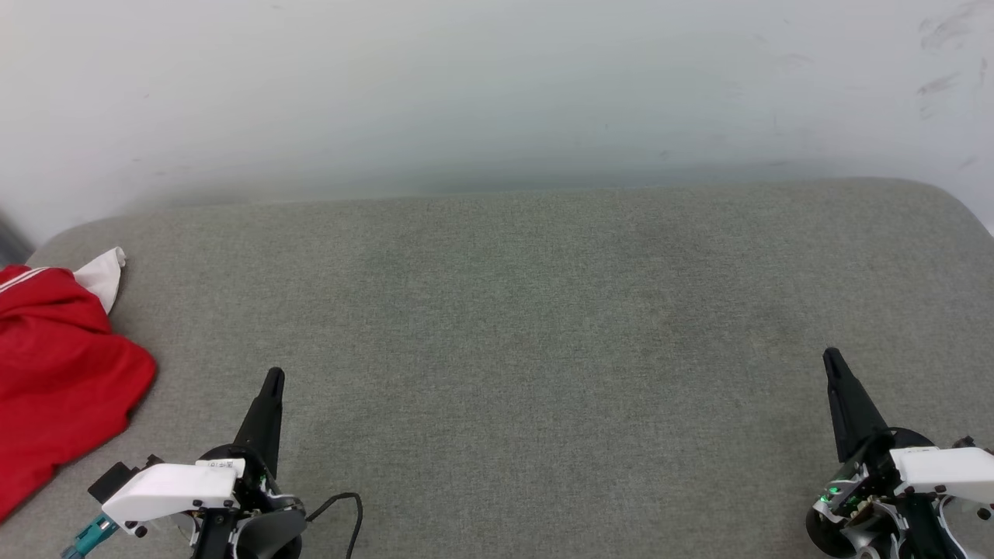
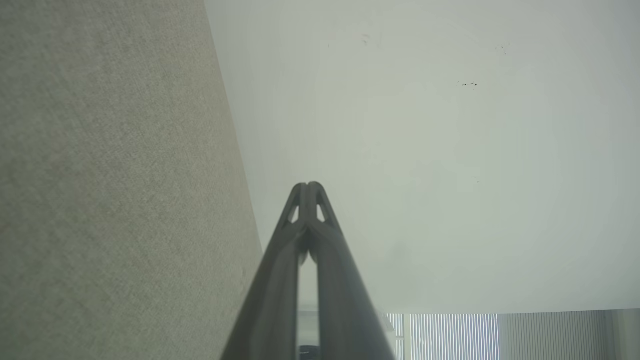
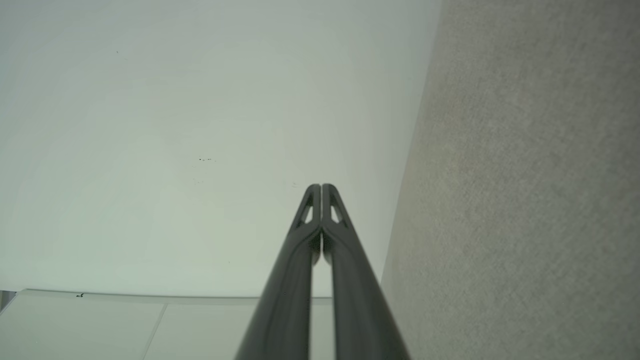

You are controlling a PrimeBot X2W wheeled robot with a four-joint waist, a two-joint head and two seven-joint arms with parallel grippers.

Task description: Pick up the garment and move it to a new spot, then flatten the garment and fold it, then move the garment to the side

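1. While it lay in a lumpy red heap at the far left edge of the grey cushion point(image 1: 505, 349), partly cut off by the head view, the garment point(image 1: 62, 373) touched no gripper.
2. The left gripper point(image 1: 273, 379) sat near it, fingers pressed together on nothing.
3. The right gripper point(image 1: 832, 359) sat well apart, its fingers also pressed together and empty.
4. Both probably waited raised and wide apart so the bare middle was free for spreading the garment.
5. A pale wall point(image 1: 497, 93) stood behind.

Red garment point(image 1: 54, 373) lies crumpled left of both claws.
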